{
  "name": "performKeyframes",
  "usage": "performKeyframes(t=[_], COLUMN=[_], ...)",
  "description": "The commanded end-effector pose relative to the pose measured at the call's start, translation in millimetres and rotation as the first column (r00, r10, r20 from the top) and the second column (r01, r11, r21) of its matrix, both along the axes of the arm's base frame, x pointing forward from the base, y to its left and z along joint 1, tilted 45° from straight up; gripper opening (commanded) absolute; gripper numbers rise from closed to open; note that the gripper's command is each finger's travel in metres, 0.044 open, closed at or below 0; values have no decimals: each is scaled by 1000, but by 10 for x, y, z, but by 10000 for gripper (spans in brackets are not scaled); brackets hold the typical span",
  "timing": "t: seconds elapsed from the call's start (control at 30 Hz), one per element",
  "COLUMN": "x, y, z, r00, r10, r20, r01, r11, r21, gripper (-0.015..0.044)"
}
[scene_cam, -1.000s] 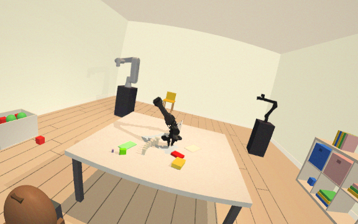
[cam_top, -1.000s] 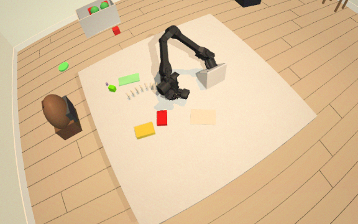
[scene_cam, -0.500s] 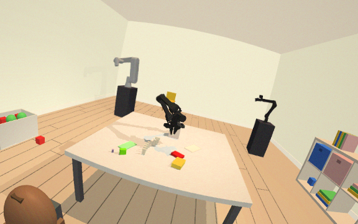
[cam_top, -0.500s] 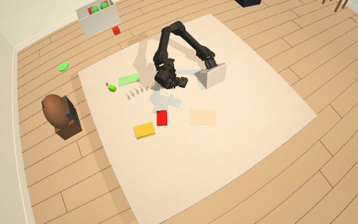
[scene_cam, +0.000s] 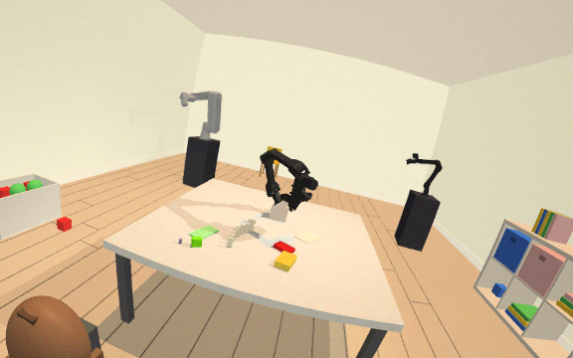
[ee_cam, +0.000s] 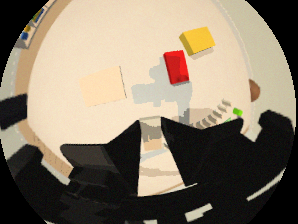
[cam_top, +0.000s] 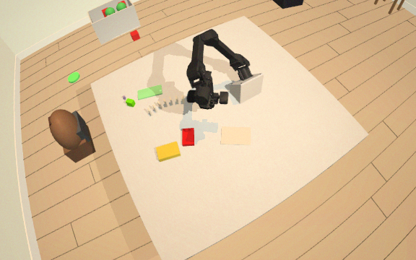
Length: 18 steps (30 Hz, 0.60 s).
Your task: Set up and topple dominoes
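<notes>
Your gripper (cam_top: 207, 105) (scene_cam: 293, 207) (ee_cam: 149, 121) is closed on a pale domino (ee_cam: 151, 131), held above the desk (cam_top: 284, 162) (scene_cam: 326, 278) (ee_cam: 60, 65). In the top view, the standing row (cam_top: 165, 105) (scene_cam: 240, 231) (ee_cam: 212, 116) runs off to the left, its nearer end just beside the gripper. You likely need to align the domino's broad face with its neighbour's, matching the spacing, before lowering.
</notes>
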State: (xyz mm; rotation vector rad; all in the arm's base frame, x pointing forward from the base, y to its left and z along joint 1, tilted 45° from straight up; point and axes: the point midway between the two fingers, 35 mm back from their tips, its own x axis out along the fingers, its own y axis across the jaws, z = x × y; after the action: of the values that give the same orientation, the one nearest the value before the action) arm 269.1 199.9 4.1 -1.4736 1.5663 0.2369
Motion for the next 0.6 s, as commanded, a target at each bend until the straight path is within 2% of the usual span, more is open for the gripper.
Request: performKeyframes(t=[0.0,0.17,0.57], x=[-99,-99,-87], y=[156,148,52], z=[-188,-207,-522], r00=[996,996,993], r10=[60,56,20], r20=[-63,-67,-120], r01=[-61,-56,5], r11=[998,998,979], r21=[-16,-4,206], gripper=[107,107,107])
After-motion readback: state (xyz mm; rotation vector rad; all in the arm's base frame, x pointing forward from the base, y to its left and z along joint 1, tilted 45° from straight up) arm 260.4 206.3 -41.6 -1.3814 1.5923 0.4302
